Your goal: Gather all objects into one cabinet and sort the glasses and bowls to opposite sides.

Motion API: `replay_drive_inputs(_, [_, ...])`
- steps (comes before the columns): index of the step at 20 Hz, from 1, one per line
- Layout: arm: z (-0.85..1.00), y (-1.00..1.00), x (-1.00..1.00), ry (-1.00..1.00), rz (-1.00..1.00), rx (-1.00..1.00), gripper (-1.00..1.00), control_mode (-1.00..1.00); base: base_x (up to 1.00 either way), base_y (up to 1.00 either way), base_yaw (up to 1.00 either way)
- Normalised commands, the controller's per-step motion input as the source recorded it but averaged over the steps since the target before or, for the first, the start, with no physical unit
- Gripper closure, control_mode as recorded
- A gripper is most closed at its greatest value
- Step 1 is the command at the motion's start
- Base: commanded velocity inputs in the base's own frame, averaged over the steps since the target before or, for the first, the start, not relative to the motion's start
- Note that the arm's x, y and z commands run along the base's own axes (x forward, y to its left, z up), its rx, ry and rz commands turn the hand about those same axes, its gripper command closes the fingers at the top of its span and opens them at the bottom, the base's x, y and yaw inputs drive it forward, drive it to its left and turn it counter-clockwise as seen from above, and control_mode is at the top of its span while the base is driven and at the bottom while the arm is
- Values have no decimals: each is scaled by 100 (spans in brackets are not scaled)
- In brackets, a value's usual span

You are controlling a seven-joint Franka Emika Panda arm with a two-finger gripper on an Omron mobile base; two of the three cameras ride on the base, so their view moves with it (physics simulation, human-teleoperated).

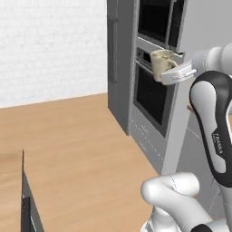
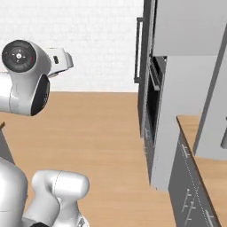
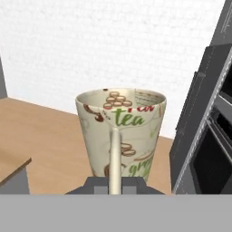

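Note:
A beige speckled mug point(image 1: 160, 63) printed with "tea" lettering hangs upright in the air in front of the oven stack. My gripper point(image 1: 171, 69) is shut on its handle. In the hand view the mug point(image 3: 121, 129) stands close ahead, and its pale handle runs down between my gripper's point(image 3: 115, 183) dark finger tips. The inside of the mug looks empty. The brown bowl, the orange cup, the other mug and the doorless cabinet are out of view.
A tall dark grey oven stack point(image 1: 152, 93) stands just behind the mug. A wooden counter point(image 2: 208, 170) over grey drawers runs to the right, with grey wall cabinets point(image 2: 188, 26) above. Open wooden floor point(image 1: 77, 145) and a white brick wall point(image 1: 50, 45) lie to the left. A counter corner point(image 3: 13, 172) sits low on the left.

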Motion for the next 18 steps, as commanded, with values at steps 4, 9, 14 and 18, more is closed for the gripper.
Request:
replay_drive_inputs(4, [0, 0, 0, 0, 0, 0, 100, 100, 42, -53, -32])
replay_drive_inputs(9, [0, 0, 0, 0, 0, 0, 100, 100, 0, -68, -76])
replay_drive_inputs(14, [0, 0, 0, 0, 0, 0, 100, 100, 46, -13, -59])
replay_drive_inputs(18, [0, 0, 0, 0, 0, 0, 100, 100, 92, 0, -13])
